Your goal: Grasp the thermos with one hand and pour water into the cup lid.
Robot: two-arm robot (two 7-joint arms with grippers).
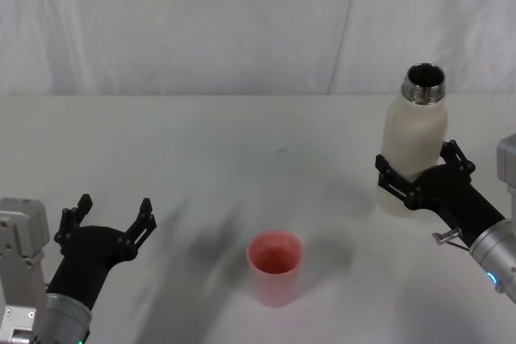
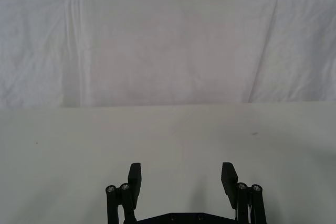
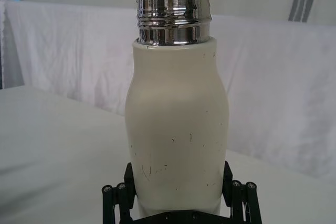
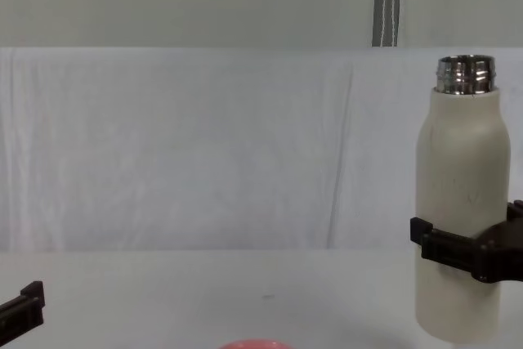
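Observation:
The thermos (image 1: 415, 138) is held upright above the right of the table, a cream-white bottle with an uncapped steel neck (image 3: 174, 19). My right gripper (image 1: 416, 160) is shut on its lower body, one black finger pressed against each side (image 3: 178, 182). The chest view shows the same grasp low on the thermos (image 4: 458, 202). The pink cup lid sits upright near the table's front centre, to the left of the thermos and apart from it; its rim (image 4: 253, 344) peeks in at the chest view's lower edge. My left gripper (image 1: 115, 205) hovers open at the front left, holding nothing (image 2: 181, 174).
The white table (image 1: 201, 142) stretches bare between the two arms and behind the cup lid. A white cloth backdrop (image 1: 242, 22) hangs along the table's far edge.

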